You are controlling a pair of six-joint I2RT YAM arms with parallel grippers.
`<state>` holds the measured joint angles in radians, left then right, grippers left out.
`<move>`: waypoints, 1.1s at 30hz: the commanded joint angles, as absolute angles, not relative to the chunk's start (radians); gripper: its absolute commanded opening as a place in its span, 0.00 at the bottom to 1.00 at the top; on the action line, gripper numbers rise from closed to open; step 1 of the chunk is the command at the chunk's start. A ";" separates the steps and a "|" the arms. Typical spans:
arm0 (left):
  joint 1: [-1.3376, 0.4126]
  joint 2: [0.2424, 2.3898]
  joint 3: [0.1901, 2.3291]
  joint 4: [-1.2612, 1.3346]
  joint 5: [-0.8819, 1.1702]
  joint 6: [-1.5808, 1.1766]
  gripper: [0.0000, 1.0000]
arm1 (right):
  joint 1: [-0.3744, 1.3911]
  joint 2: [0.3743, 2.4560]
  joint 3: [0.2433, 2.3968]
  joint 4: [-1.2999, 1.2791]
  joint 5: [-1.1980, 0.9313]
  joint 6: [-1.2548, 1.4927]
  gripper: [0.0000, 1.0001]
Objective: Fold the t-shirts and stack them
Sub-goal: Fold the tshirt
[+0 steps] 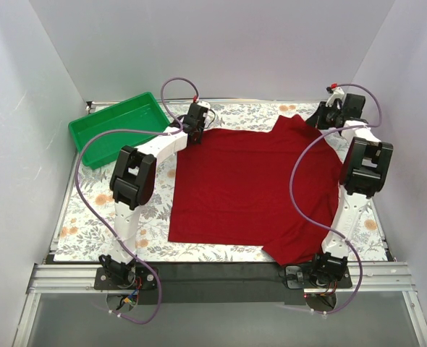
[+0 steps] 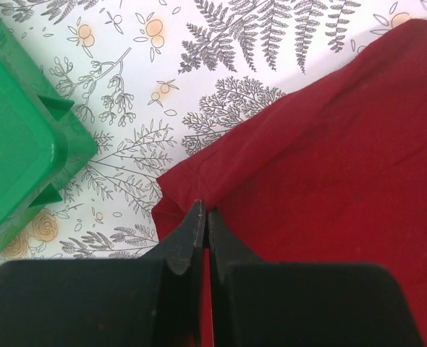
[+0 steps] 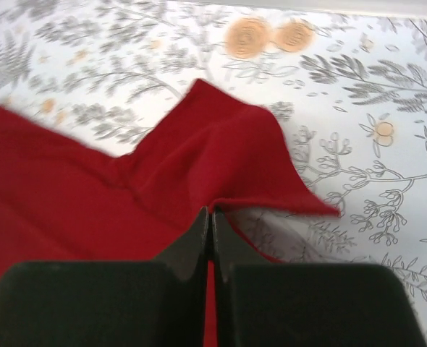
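Left gripper (image 2: 204, 215) jaws fully closed, pinching the far-left corner of the plain dark red cotton t-shirt (image 1: 250, 184); right gripper (image 3: 209, 217) starting to open on the far-right edge by the sleeve, fabric puckered up at the pinch. Shirt lies spread flat on the floral-print table cover (image 1: 90, 217), green plastic tray (image 1: 119, 129) just beyond the left corner. Both grippers sit at the ends of the far edge, likely so that side can be folded toward the near edge

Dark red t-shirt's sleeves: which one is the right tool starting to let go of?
The far sleeve of the plain dark red cotton t-shirt, puckered up into a fold at the right tool, which is starting to open on it. The near sleeve lies flat and untouched.
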<state>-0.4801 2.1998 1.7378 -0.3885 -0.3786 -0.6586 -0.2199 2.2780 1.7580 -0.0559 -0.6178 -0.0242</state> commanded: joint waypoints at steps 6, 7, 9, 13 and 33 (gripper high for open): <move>-0.474 2.052 1.686 -0.365 -0.338 -0.686 0.00 | -0.227 2.042 1.510 -0.113 -0.835 -0.378 0.06; -0.474 2.046 1.681 -0.365 -0.331 -0.689 0.00 | -0.227 2.037 1.493 -0.144 -0.831 -0.415 0.06; -0.474 2.042 1.669 -0.365 -0.316 -0.696 0.00 | -0.224 2.033 1.474 -0.236 -0.815 -0.478 0.06; -0.474 2.031 1.661 -0.365 -0.307 -0.698 0.00 | -0.222 2.016 1.430 -0.366 -0.779 -0.674 0.27; -0.474 2.023 1.658 -0.365 -0.295 -0.704 0.00 | -0.293 2.042 1.594 -0.373 -0.657 -0.201 0.54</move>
<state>-0.4797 2.1090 1.6634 -0.3805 -0.3008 -0.6968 -0.3069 1.9923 1.5558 -0.3721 -0.6777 -0.3149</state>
